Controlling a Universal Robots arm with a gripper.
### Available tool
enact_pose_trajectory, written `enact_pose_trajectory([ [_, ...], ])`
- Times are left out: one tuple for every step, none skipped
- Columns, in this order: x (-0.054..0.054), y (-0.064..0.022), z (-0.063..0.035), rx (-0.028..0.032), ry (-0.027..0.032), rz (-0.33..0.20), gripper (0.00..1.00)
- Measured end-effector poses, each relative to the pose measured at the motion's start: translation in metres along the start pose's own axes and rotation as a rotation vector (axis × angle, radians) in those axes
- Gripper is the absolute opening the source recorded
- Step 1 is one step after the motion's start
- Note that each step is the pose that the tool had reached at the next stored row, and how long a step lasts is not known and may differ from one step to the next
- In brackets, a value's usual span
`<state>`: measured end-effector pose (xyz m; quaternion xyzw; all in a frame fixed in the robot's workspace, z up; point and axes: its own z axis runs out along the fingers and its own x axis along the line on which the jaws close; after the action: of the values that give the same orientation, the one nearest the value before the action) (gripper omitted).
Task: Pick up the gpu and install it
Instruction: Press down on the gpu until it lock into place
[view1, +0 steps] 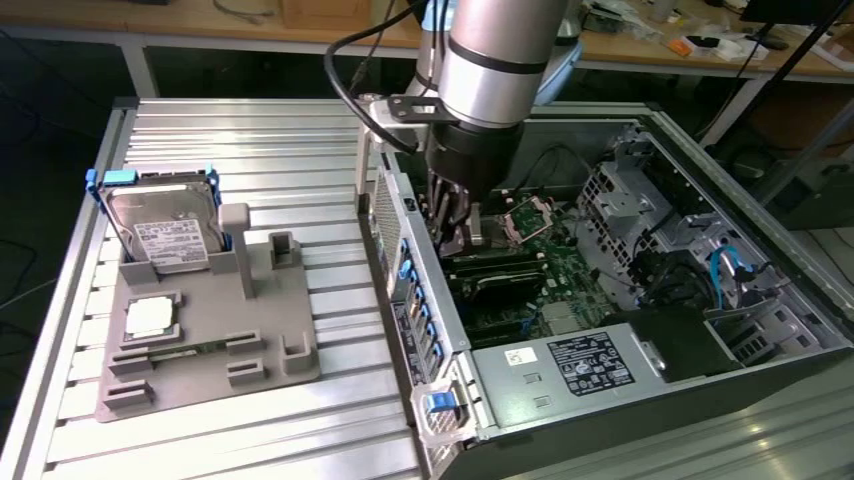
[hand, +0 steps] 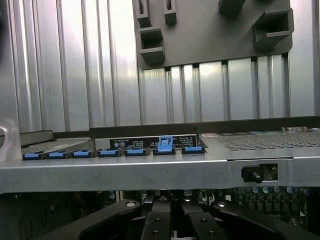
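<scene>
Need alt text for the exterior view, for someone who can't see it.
The robot arm's pincer, shut, reaches down inside the open computer case, over the motherboard. On the exterior view's left, a grey holder tray carries a hard drive.

The robot arm (view1: 497, 50) was a fat round tube, shiny silver, with a light blue-grey cap near the top of the frame. Below it sat a black round part. A black cable (view1: 350, 50) looped beside it. The gripper (view1: 458, 232) was black, with small silver screws on its fingers (hand: 155, 225).
</scene>
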<state>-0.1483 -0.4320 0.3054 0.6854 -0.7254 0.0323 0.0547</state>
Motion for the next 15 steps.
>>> enact_pose_trajectory([
  [0.0002,0.0002,-0.0008,0.0001,0.0001,0.0,0.11],
  [0.0003,0.0003,-0.002,0.0003,0.0,0.0,0.11],
  [0.0004,0.0004,-0.0031,0.0005,0.0001,0.0,0.11],
  [0.0005,0.0005,-0.0038,0.0007,0.0,0.0,0.11],
  [0.0005,0.0007,-0.0038,0.0016,-0.0002,0.0,0.11],
  [0.0005,0.001,-0.0039,0.0032,-0.0002,0.001,0.11],
  [0.0006,0.0014,-0.0038,0.0054,-0.0003,0.001,0.11],
  [0.0006,0.0022,-0.0038,0.0078,-0.0005,0.001,0.11],
  [0.0007,0.0032,-0.0037,0.0101,-0.0007,0.001,0.11],
  [0.0007,0.0044,-0.0037,0.0122,-0.0007,0.002,0.11],
  [0.0008,0.0056,-0.0036,0.0142,-0.0008,0.002,0.11],
  [0.0008,0.0065,-0.0036,0.0158,-0.0008,0.002,0.11],
  [0.0008,0.007,-0.0035,0.0174,-0.001,0.002,0.11],
  [0.0007,0.0073,-0.0028,0.0191,-0.0013,0.002,0.11],
  [0.0006,0.0074,-0.0019,0.0198,-0.0012,0.002,0.11],
])
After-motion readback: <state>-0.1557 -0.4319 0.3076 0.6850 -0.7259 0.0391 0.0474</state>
